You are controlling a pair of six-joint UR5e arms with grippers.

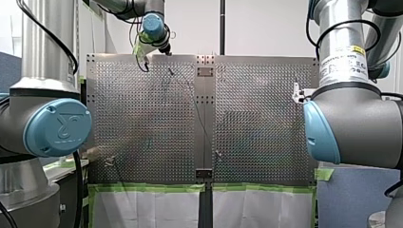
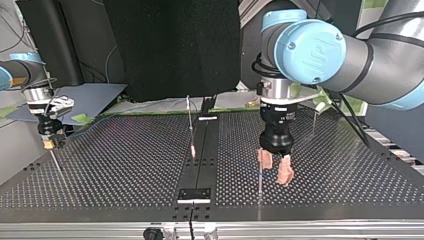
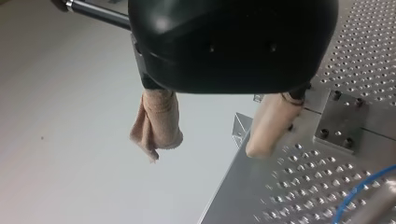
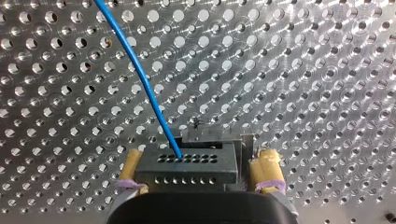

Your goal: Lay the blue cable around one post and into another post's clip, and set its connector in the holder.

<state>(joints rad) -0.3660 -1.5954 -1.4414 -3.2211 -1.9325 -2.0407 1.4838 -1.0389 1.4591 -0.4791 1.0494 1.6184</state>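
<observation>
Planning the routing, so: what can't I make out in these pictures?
Cable: its course, cut off by the right wrist view's edge.
Right gripper: front view, hidden behind my right arm.
Posts: clips too small, top view.
Holder: not identifiable in any view.

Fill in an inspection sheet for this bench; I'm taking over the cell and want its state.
Surface: perforated metal table.
Job's things: blue cable runs into the black connector; a thin post stands mid-table; holder not made out.
Clutter: nothing seen.
Grippers: my left gripper open, empty, beige pads; my right gripper shut on the connector, yellow pads.
Cables: a black cable hangs beside the table at the front view's left.
Surroundings: green tape on the table's near edge; black panel behind the arms.
</observation>
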